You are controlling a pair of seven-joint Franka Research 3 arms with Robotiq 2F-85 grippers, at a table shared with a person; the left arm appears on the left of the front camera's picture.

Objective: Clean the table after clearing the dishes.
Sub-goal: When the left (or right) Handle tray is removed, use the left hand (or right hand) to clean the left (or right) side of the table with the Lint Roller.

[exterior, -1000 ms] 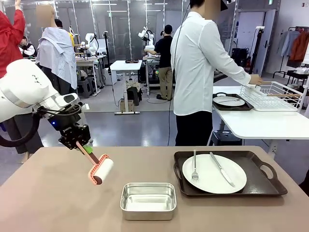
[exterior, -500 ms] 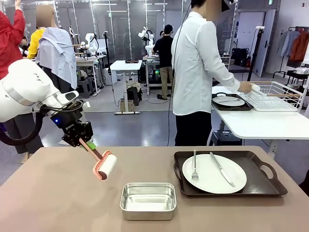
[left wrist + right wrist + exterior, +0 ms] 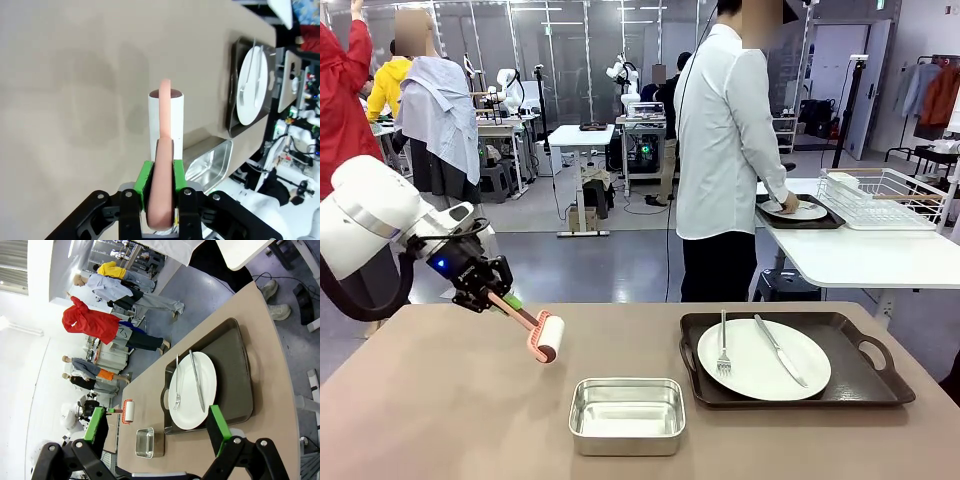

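Observation:
My left gripper (image 3: 483, 288) is shut on the pink handle of a white lint roller (image 3: 548, 338), whose head hangs close over the left part of the brownish table (image 3: 430, 420). In the left wrist view the green pads (image 3: 145, 181) clamp the handle, and the roller (image 3: 166, 116) points at the tabletop. A white plate (image 3: 763, 358) with a fork and a knife lies on a dark tray (image 3: 865, 385) at the table's right. The person's hand rests on a second plate (image 3: 802, 211) on the white side table. My right gripper (image 3: 156, 424) stands open high above the table.
A small steel pan (image 3: 626, 414) sits near the table's front middle, between the roller and the tray. A wire dish rack (image 3: 885, 198) stands on the white table (image 3: 860, 258) at the back right. The person in a white shirt (image 3: 725, 140) stands behind the far edge.
The roller has swung a little to the right, its handle lying flatter. The person's hand has moved from the dish rack to the plate on the white table.

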